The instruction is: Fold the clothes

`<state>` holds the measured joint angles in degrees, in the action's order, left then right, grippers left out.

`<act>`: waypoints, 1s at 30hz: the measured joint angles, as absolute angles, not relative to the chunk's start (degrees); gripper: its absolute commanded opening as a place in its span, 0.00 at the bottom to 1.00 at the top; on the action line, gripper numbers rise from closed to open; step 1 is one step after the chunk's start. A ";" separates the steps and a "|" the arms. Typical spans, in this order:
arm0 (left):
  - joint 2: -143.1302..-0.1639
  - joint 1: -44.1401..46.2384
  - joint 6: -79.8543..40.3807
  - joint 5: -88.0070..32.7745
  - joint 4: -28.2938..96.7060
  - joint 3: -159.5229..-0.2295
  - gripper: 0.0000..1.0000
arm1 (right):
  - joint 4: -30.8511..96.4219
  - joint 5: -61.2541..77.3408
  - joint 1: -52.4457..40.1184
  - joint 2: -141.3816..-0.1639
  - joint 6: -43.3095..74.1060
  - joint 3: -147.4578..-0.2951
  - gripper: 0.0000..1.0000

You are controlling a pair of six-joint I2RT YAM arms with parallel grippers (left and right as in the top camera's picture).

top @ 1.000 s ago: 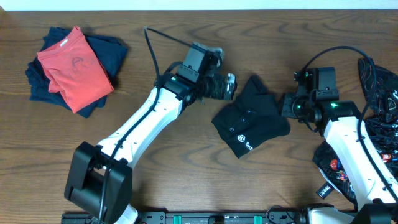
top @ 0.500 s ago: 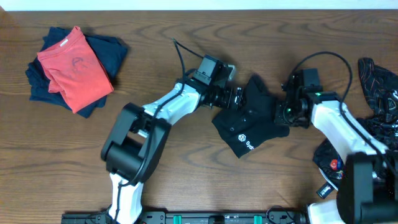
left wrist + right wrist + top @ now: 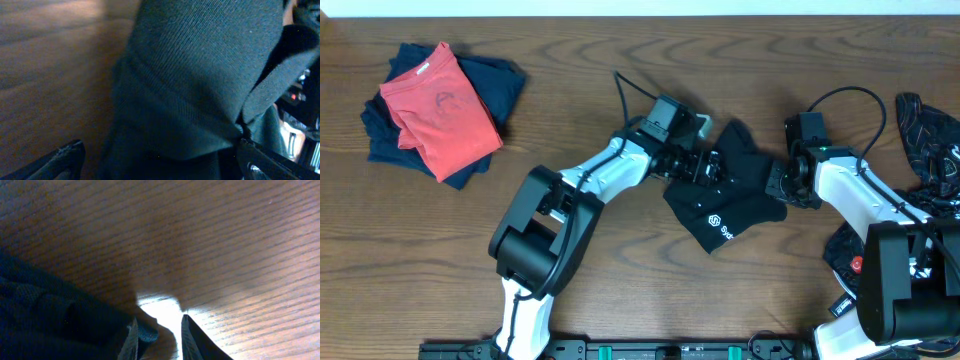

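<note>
The black garment [image 3: 730,200] with a white hexagon logo [image 3: 713,220] lies crumpled right of the table's middle. My left gripper [image 3: 706,166] is at its upper left edge. In the left wrist view its fingers [image 3: 160,165] are wide apart, with the black knit fabric [image 3: 200,75] between them. My right gripper [image 3: 776,184] is low at the garment's right edge. In the right wrist view its fingers [image 3: 157,339] stand a narrow gap apart over bare wood, and a bit of black fabric [image 3: 45,320] touches the left finger.
A folded red shirt [image 3: 440,105] lies on navy clothes [image 3: 495,80] at the back left. Dark garments with thin-line print [image 3: 932,135] are heaped at the right edge, with more dark fabric [image 3: 850,265] at the front right. Cables loop above both arms.
My left gripper has moved right, onto the black garment's left edge. My right gripper has moved down to the garment's right edge. The garment has barely shifted.
</note>
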<state>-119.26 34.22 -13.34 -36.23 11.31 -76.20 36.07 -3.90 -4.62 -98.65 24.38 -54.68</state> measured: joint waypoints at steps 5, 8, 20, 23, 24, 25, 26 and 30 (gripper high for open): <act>-119.26 35.70 -12.43 -36.23 11.29 -76.20 0.09 | 37.91 -3.77 -4.62 -98.59 24.38 -54.68 0.30; -119.26 35.68 -12.10 -36.07 11.29 -76.20 0.06 | 40.07 -3.64 -4.62 -97.17 24.34 -54.68 0.31; -119.26 27.59 -11.79 -36.86 13.65 -76.31 0.06 | 45.23 -7.18 -2.13 -73.06 23.42 -54.70 0.43; -119.24 26.48 -11.81 -36.64 18.70 -76.62 0.06 | 45.69 -7.75 -0.91 -69.38 23.38 -54.72 0.43; -119.24 26.70 -12.01 -36.60 21.89 -76.77 0.06 | 46.00 -7.86 -0.80 -68.75 23.35 -54.74 0.43; -119.22 27.00 -12.58 -36.69 24.64 -76.95 0.06 | 46.33 -7.92 -0.75 -68.45 23.22 -54.74 0.44; -119.13 27.33 -13.39 -36.75 26.94 -76.99 0.15 | 46.72 -7.99 -0.75 -68.34 23.03 -54.76 0.43; -118.83 28.67 -18.65 -36.95 33.56 -77.14 0.98 | 47.48 -8.01 -0.75 -68.51 22.68 -54.76 0.44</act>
